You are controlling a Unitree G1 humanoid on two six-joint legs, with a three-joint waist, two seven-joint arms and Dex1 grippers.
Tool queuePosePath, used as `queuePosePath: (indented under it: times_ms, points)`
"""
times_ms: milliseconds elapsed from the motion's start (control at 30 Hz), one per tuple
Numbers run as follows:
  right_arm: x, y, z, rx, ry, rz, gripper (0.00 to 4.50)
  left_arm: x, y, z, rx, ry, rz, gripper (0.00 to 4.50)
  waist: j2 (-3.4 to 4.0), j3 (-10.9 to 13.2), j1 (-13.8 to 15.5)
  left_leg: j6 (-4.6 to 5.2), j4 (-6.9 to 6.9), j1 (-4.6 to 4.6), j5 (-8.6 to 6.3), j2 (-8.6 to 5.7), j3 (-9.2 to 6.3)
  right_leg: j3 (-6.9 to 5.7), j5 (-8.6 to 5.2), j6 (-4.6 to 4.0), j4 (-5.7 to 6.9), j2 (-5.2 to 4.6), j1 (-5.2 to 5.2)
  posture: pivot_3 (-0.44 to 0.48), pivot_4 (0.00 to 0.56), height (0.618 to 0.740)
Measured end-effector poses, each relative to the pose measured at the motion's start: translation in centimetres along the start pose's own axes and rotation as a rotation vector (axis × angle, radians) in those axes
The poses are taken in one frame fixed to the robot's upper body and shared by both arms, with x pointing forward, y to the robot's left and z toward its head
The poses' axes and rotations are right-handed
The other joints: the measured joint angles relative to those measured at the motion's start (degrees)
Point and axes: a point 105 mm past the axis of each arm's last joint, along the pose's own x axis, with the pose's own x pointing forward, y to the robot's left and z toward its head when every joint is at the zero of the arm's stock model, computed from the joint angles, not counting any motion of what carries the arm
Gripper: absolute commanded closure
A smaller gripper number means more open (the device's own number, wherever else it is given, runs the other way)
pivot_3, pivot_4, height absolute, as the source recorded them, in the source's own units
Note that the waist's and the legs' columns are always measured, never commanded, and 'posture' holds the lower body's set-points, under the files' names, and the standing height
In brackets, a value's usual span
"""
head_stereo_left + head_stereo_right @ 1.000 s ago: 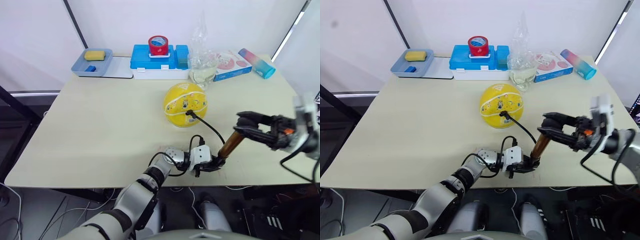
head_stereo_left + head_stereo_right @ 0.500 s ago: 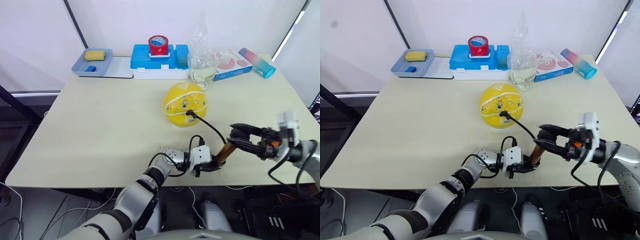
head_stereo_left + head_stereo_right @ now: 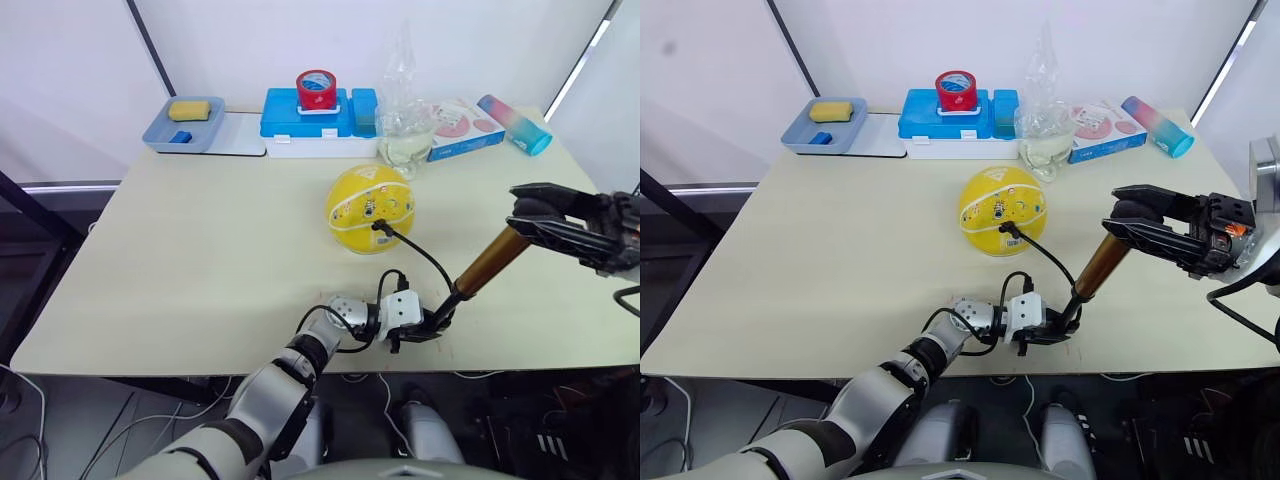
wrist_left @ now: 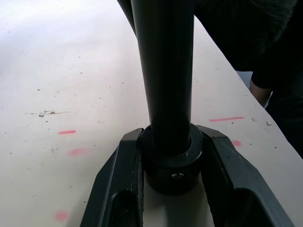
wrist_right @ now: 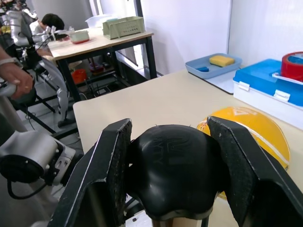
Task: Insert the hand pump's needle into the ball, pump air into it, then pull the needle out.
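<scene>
— so, where is the hand pump point(image 3: 1092, 272) right now?

— it stands tilted near the front edge of the counter point(image 3: 200, 260), its black base down by the edge and its gold-bronze barrel slanting up toward the robot's right. the left gripper point(image 3: 432, 325) clamps the black base; in the left wrist view its two fingers point(image 4: 124, 179) press against either side of the base collar.

— and the top end?

— the right gripper point(image 3: 1127, 219) grips the black handle, lifted above the counter. in the right wrist view the rounded handle sits tight between both fingers point(image 5: 111, 175).

— what about the ball point(image 3: 371, 209)?

— the yellow ball rests on the counter, about mid-width, behind the pump and apart from both grippers. the thin black hose point(image 3: 420, 255) arcs from the pump's lower end up to the ball's front face, where the needle point(image 3: 379, 227) fitting meets the surface. the metal tip itself is too small to make out.

— anything else on the counter?

— along the back edge: a blue-grey tray point(image 3: 185, 131) with a yellow sponge point(image 3: 194, 109), a blue and white case point(image 3: 318, 122) with a red tape roll point(image 3: 316, 90) on top, a clear plastic bag point(image 3: 405, 110), a flat printed box point(image 3: 462, 127), and a pink and blue bottle point(image 3: 512, 125) lying on its side.
</scene>
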Motion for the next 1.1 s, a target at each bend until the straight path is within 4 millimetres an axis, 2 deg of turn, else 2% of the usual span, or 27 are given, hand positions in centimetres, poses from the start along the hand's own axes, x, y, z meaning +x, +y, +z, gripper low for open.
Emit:
queuePosePath:
  times_ms: [100,367,500,700,767,1100]
  points:
    - [0.1,0.0,-0.8,-0.024,0.018,-0.019,2.45,0.0,0.0,-0.1,-0.002,0.002,0.000,3.34,-0.09,0.0,0.0,0.00,0.00,0.00,0.00,0.00,-0.02,-0.04,0.00,0.00,-0.02,0.08,0.02,0.000,0.150,0.739]
    - [1.7,-0.3,-9.3,-0.010,0.111,-0.051,2.45,-0.1,-0.1,-0.3,-0.005,0.014,0.000,3.34,-0.20,-0.2,-0.1,0.00,0.01,0.32,0.00,0.02,0.02,-0.01,-0.14,0.22,0.02,0.28,0.21,0.000,0.150,0.739]
    - [1.6,-0.4,-11.6,-0.006,0.126,-0.065,2.45,-0.1,-0.1,-0.3,-0.004,0.013,-0.002,3.34,-0.19,-0.2,0.0,0.00,0.00,0.32,0.00,0.03,0.03,0.00,-0.03,0.05,0.02,0.30,0.21,0.000,0.150,0.739]
    - [1.6,-0.4,-11.3,-0.004,0.114,-0.042,2.45,-0.1,-0.1,-0.3,0.000,0.011,-0.003,3.34,-0.18,-0.1,0.0,-0.01,-0.02,0.31,0.00,0.05,0.03,0.00,-0.03,0.04,0.02,0.30,0.17,0.000,0.150,0.739]
    - [1.4,-0.5,-10.6,0.020,0.095,-0.037,2.45,-0.1,-0.1,-0.2,0.006,0.007,-0.004,3.34,-0.11,-0.1,0.0,-0.01,-0.03,0.26,0.00,0.05,0.03,0.00,-0.02,0.02,0.02,0.30,0.14,0.000,0.150,0.739]
    - [0.0,-0.7,-1.3,-0.024,-0.005,0.021,2.45,-0.2,0.0,-0.1,0.010,0.003,-0.002,3.34,0.00,0.1,-0.1,-0.01,-0.06,0.17,0.00,0.05,0.09,0.05,-0.01,0.01,0.00,0.17,0.06,0.000,0.150,0.739]
